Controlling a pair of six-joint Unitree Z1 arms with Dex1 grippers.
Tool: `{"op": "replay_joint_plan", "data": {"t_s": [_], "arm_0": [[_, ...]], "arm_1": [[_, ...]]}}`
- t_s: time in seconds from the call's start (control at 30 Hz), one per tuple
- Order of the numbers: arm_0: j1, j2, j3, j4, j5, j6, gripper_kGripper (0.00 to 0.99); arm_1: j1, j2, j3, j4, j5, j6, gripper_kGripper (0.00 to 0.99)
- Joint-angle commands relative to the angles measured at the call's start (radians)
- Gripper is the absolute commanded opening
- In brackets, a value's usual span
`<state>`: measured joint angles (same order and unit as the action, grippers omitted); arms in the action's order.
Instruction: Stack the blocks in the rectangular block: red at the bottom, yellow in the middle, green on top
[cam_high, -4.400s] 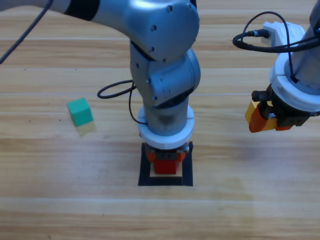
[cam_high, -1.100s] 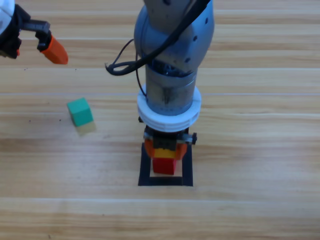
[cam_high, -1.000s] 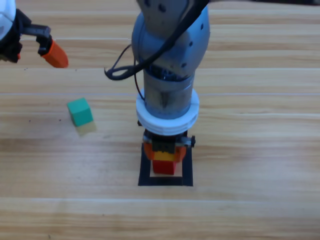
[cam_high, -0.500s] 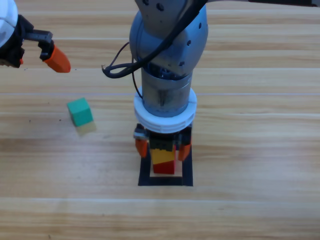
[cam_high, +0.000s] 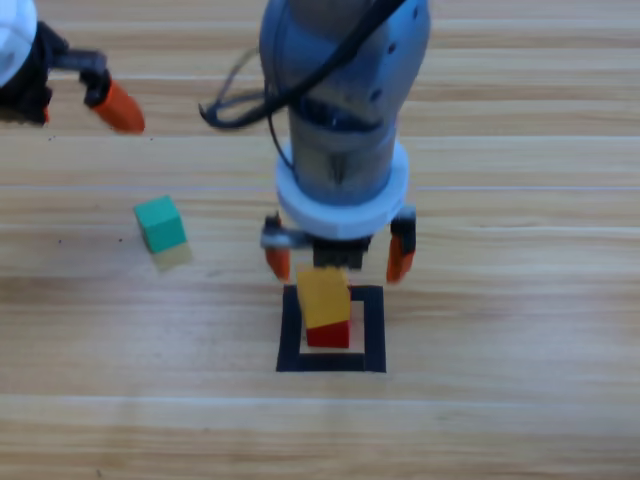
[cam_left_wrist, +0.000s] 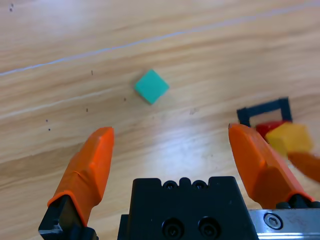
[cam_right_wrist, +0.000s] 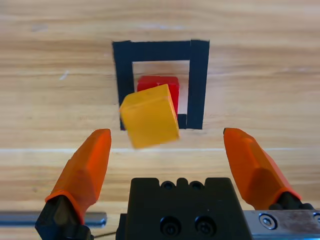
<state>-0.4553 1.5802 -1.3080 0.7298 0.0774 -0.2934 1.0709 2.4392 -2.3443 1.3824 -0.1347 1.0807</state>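
The red cube (cam_high: 329, 335) sits inside the black tape square (cam_high: 375, 330). The yellow cube (cam_high: 322, 293) rests on it, turned a little askew. My right gripper (cam_high: 338, 260) hovers just above and behind the stack, open, its jaws spread wide of the yellow cube (cam_right_wrist: 149, 116) and touching nothing. In the right wrist view the red cube (cam_right_wrist: 167, 84) peeks out behind the yellow one. The green cube (cam_high: 160, 223) lies alone on the table to the left. My left gripper (cam_high: 85, 108) hangs open at the top left, and its wrist view looks down at the green cube (cam_left_wrist: 151, 86).
The left wrist view also shows the tape square (cam_left_wrist: 262, 109) with the stack at its right edge. A black cable (cam_high: 232, 100) loops beside the right arm. Bare wood lies between the green cube and the square.
My right gripper has opened and lifted off, leaving the yellow cube on the red one. The left gripper has hardly shifted at the top left.
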Motion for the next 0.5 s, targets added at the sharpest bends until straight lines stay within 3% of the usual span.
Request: {"op": "replay_joint_plan", "data": {"t_s": [0.03,0.23,0.33,0.43,0.5], "arm_0": [[0.064,0.184,-0.096,0.005,-0.008,-0.101,0.971],[0.070,0.342,-0.197,0.088,0.013,-0.279,0.960],[0.070,0.382,-0.223,0.128,0.024,-0.368,0.960],[0.069,0.402,-0.234,0.143,0.022,-0.435,0.959],[0.069,0.417,-0.238,0.148,0.022,-0.467,0.959]], "arm_1": [[0.075,-0.249,0.037,0.007,-0.072,-0.096,0.990],[0.075,-0.414,0.244,-0.062,-0.105,-0.163,0.990],[0.064,-0.577,0.543,-0.267,-0.095,-0.214,0.990],[0.004,-0.743,0.862,-0.510,-0.033,-0.265,0.990],[-0.028,-0.787,0.956,-0.556,-0.006,-0.303,0.990]]}}
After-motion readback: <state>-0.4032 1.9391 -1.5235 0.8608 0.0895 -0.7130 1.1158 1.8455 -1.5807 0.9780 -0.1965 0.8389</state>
